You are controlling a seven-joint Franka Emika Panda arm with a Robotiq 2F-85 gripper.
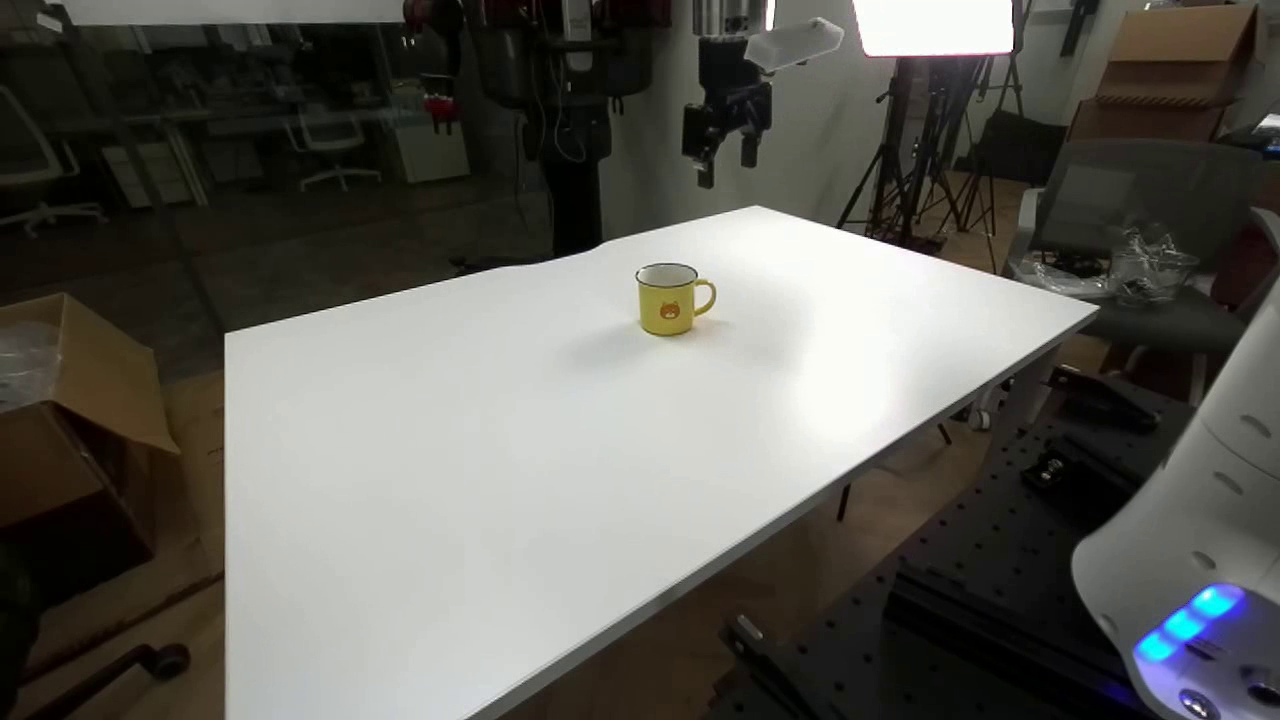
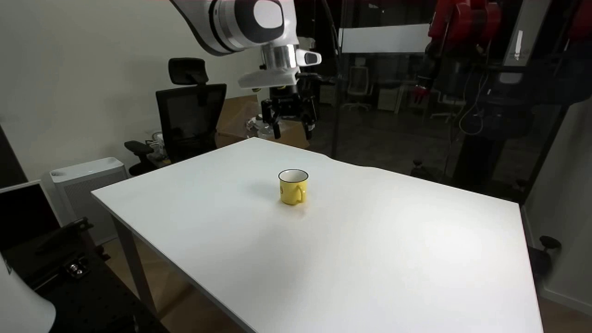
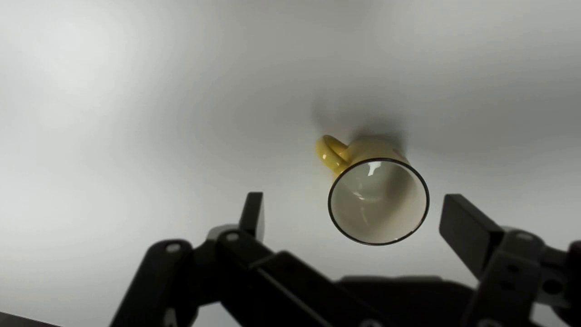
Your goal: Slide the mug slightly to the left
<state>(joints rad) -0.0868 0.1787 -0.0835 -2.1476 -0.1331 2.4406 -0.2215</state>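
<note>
The small yellow mug stands upright on the white table (image 1: 450, 470). It shows in both exterior views (image 1: 667, 308) (image 2: 291, 192), with a dark rim line, a pale inside and a small animal face on its side. Its loop handle points right in an exterior view (image 1: 706, 297) and to the upper left in the wrist view (image 3: 332, 153). My gripper (image 1: 728, 170) is open and empty, well above the table, with its fingers pointing down. In the wrist view the mug (image 3: 379, 202) lies below and between the spread fingers (image 3: 352, 218), nearer the right finger, and is not touched.
The table's far edge (image 2: 351, 165) is wavy. A second robot with red and black parts (image 1: 560, 60) stands behind that edge. A black perforated base (image 1: 960, 560) bears my arm at the near side. A cardboard box (image 1: 80, 420) stands on the floor beside the table.
</note>
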